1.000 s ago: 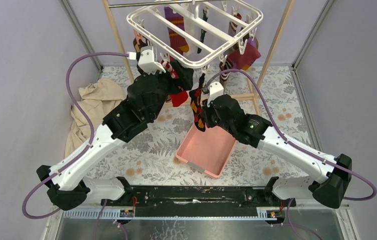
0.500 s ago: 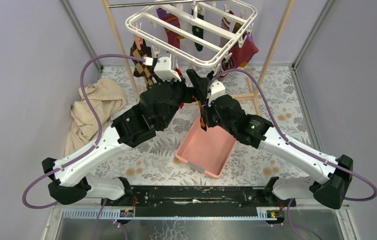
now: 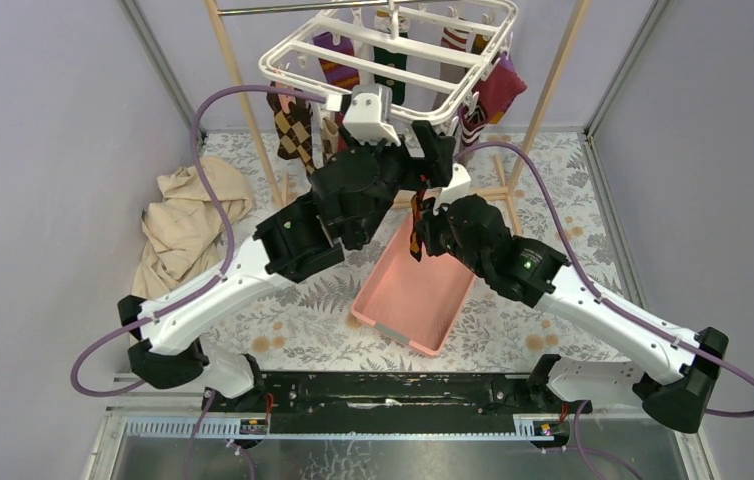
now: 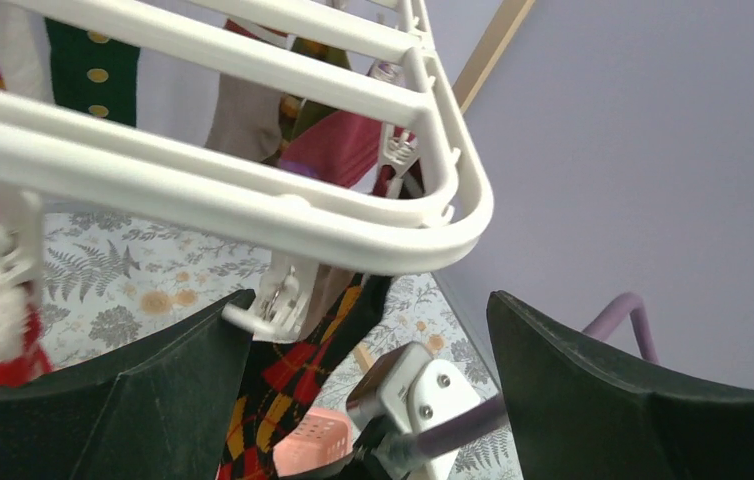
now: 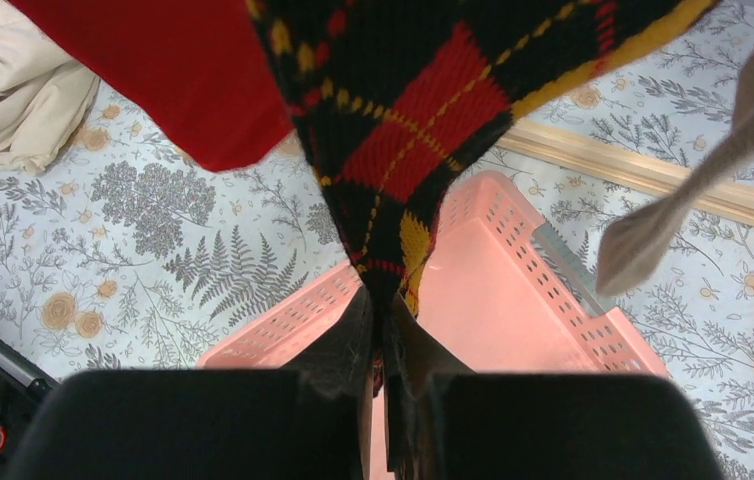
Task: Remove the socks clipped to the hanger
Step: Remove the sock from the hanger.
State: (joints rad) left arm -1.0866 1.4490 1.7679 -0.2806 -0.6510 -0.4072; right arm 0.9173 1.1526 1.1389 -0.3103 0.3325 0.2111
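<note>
The white hanger (image 3: pixel 393 60) hangs at the top with several socks clipped under it. A black, red and yellow argyle sock (image 3: pixel 416 215) hangs from a clip (image 4: pixel 268 300) at its front corner (image 4: pixel 453 220). My right gripper (image 5: pixel 383 310) is shut on that sock's lower end (image 5: pixel 423 100), above the pink basket. My left gripper (image 4: pixel 368 300) is raised to the hanger's front edge and is open. Its fingers (image 4: pixel 153 390) stand either side of the clip and the sock's top (image 4: pixel 283 380), with the left finger close beside the clip. A red sock (image 5: pixel 173 70) hangs next to the argyle one.
A pink basket (image 3: pixel 413 290) sits on the fern-print table under the sock. A beige cloth (image 3: pixel 188 220) lies at the left. Wooden frame poles (image 3: pixel 243 100) flank the hanger, with a wooden foot bar (image 5: pixel 653 185) on the table. Brown argyle (image 3: pixel 293 125) and maroon (image 3: pixel 501 90) socks hang nearby.
My left arm has swung right and up along the hanger's front edge to the argyle sock's clip. The hanger has swayed. The right gripper has kept its hold on the sock.
</note>
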